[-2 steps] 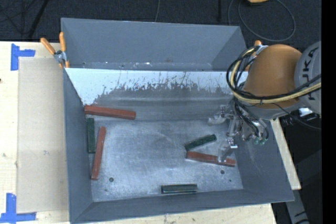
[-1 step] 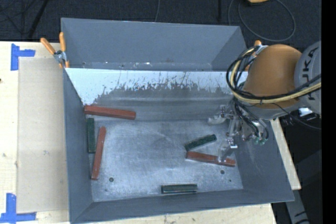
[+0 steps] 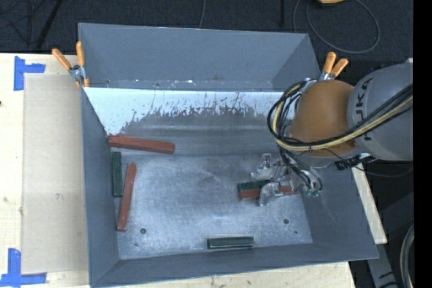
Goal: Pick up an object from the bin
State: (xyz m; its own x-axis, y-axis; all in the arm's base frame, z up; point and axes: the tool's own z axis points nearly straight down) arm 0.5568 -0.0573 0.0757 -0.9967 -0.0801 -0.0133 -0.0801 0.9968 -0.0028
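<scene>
My gripper [image 3: 271,189] is low over the right part of the bin floor, under the orange cover of the wrist. Right at its left side lie a short red-brown stick [image 3: 250,195] and a dark green stick [image 3: 247,186], one against the other. Both run partly under the gripper, so their right ends are hidden. Whether either of them is gripped cannot be made out.
A long red-brown stick [image 3: 140,144] lies at the bin's far left. Below it, along the left wall, lie a dark green stick [image 3: 117,173] and another red-brown stick [image 3: 126,197]. One dark green stick [image 3: 230,243] rests at the near wall.
</scene>
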